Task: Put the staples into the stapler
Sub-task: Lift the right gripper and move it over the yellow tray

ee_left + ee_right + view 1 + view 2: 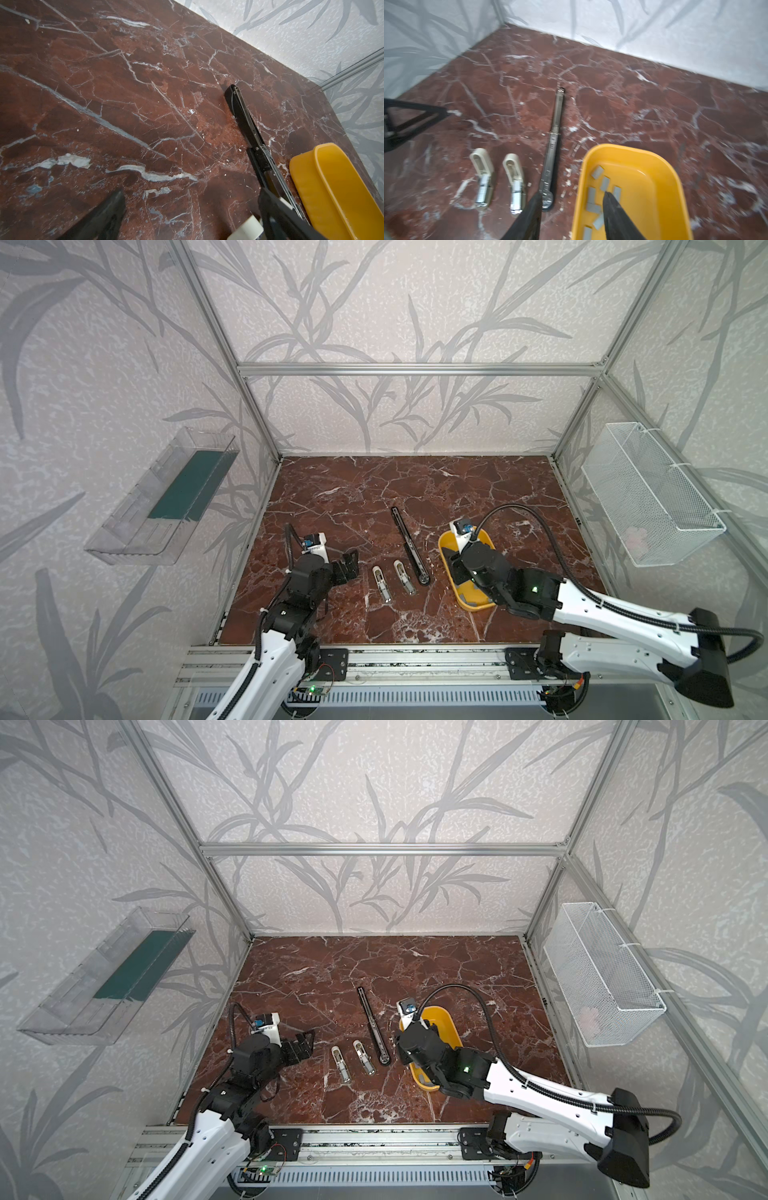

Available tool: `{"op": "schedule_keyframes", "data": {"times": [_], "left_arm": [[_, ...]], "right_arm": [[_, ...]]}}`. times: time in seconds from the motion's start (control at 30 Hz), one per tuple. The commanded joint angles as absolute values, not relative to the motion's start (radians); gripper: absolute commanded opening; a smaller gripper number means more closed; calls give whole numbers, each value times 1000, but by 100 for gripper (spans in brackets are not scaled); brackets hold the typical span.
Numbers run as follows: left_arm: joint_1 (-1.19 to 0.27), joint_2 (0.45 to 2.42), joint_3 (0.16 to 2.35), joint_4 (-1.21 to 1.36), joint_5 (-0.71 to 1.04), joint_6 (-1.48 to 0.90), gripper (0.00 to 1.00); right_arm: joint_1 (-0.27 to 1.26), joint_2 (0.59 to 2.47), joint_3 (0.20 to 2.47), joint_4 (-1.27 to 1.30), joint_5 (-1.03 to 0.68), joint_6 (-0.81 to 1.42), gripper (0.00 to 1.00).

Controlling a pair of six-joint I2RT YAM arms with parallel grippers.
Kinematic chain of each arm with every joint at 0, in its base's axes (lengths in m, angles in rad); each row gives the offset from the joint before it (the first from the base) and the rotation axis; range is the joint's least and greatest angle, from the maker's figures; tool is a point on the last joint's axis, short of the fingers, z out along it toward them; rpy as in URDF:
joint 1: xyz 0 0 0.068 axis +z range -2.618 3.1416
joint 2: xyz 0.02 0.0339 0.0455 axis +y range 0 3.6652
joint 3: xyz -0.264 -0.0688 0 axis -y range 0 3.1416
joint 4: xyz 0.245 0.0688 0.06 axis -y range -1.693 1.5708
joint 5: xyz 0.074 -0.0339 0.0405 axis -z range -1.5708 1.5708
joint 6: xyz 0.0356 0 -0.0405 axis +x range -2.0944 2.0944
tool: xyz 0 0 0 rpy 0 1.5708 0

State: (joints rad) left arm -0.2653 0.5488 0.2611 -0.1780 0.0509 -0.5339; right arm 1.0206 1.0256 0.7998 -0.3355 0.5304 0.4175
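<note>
Right pincer (572, 194) apart, high over the yellow tray (664, 187), above grey staples (591, 196), left pincer (193, 192) wide apart, toward the left edge of the surface (374, 489)

The desk (633, 99) is seen as smooth, polished red-brown marble veined in white, the tray (662, 178) is made of glossy yellow plastic, the staples (604, 184) are shown as dull grey metal, and the mini staplers (481, 164) are formed of cream plastic with bright metal.
</note>
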Motion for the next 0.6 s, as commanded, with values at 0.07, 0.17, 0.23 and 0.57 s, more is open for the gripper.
{"op": "schedule_keyframes", "data": {"times": [0.07,0.17,0.23,0.57], "left_arm": [[-262,594,286,-151,57,-511,99],[-262,606,277,-113,115,-493,99],[-264,608,275,-109,103,-496,99],[-264,639,285,-117,83,-499,99]], "right_arm": [[842,954,704,-552,461,516,49],[771,952,652,-538,343,542,48],[749,978,638,-529,274,545,45],[749,1111,633,-502,267,604,42]]}}
